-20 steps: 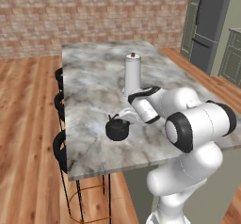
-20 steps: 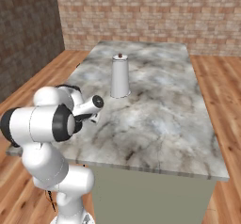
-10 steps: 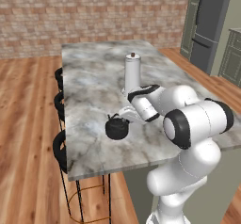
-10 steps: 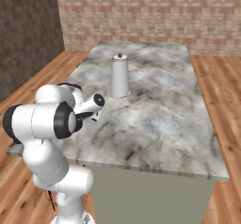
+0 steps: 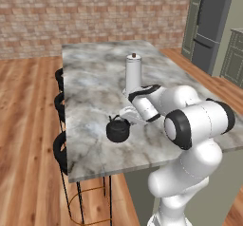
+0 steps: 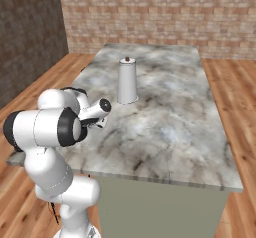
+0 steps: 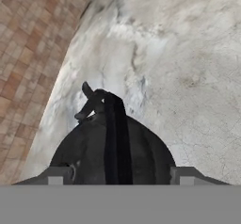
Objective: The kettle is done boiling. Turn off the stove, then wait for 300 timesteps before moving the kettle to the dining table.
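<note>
**Clearance on the Dining Table**

The dining table (image 5: 95,82) carries two obstacles. The kettle (image 5: 117,129) stands near the left edge at the near end. The white canister (image 5: 134,72) stands upright farther back, near mid-width, well apart from the kettle. The marble between them is bare. The far end and the whole right half of the top are open. Black stools (image 5: 60,146) line the left edge, below the tabletop.

The long marble dining table (image 5: 90,78) holds two things. The little black kettle (image 5: 117,129) sits on it right under the gripper (image 5: 124,117). A tall white canister (image 5: 134,73) stands farther along, past the gripper.
</note>
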